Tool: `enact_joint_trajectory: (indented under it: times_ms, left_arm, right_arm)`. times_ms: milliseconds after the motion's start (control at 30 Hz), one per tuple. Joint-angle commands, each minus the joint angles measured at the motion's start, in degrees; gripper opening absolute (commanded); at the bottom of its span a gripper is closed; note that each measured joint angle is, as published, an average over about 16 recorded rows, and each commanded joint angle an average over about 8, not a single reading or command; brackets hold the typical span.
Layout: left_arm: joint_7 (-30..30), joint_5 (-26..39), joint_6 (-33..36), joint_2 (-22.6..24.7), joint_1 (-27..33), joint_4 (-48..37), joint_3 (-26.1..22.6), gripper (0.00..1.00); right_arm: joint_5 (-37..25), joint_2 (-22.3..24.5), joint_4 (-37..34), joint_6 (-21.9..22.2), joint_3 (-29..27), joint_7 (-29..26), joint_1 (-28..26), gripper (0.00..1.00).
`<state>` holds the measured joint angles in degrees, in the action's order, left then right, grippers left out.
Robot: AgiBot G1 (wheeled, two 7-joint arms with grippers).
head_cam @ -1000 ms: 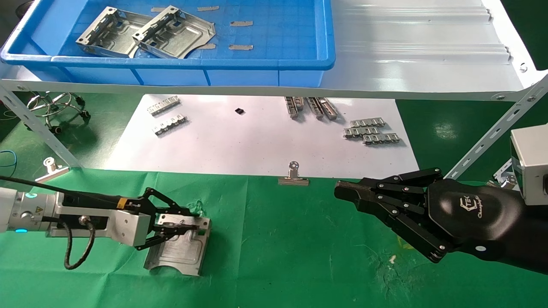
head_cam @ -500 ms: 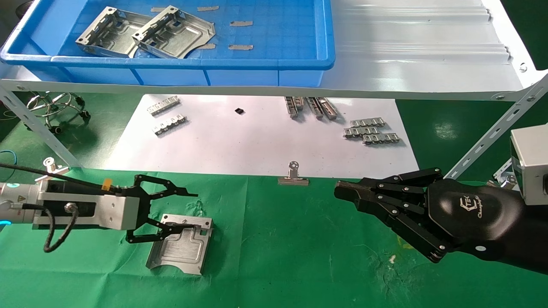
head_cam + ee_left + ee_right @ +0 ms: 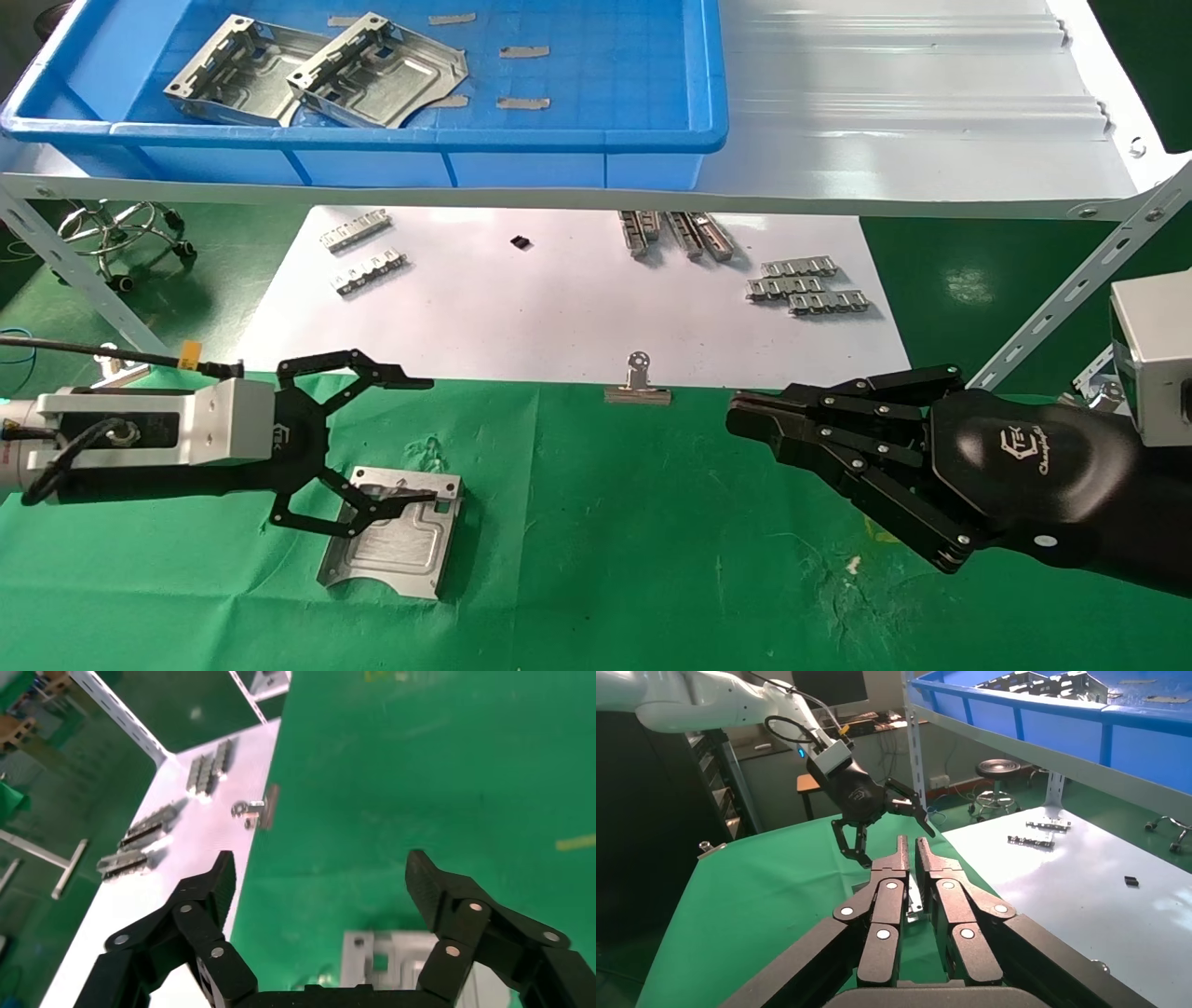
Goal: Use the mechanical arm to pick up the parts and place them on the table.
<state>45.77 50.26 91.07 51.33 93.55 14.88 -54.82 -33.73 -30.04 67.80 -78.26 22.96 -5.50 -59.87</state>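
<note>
Left gripper point(image 3: 421, 438) spread wide over part point(image 3: 393, 545) on table point(image 3: 633, 559); right gripper point(image 3: 745, 415) pressed together, idle nearby.

Three parts point(image 3: 391, 543) – two in the bin point(image 3: 596, 140) – and two binder clips point(image 3: 639, 384).

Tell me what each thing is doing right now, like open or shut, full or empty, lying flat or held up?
left gripper: open, above the plate, holding nothing.
right gripper: shut, empty, hovering over the green table.
plate on the table: lying flat, released.
blue bin: on the white shelf, two plates in the bin overlapping inside.
binder clip: clamped on the cloth's edge.
</note>
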Motion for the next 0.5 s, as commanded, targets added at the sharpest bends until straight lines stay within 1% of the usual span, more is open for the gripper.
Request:
enact_joint_trajectory:
  times_ms: [33, 500]
  left_arm:
    - [-2.2, -0.3, -0.2, -0.6, -1.2, 2.3, 1.5, 1.0]
    - [-17.3, -2.6, -1.6, -5.0, -9.8, 17.9, 11.8, 1.0]
  right_arm:
    - [0.0, 0.0, 0.0, 0.0, 0.0, 0.0, 0.0, 1.0]
    - [0.0, 0.0, 0.0, 0.0, 0.0, 0.0, 0.0, 1.0]
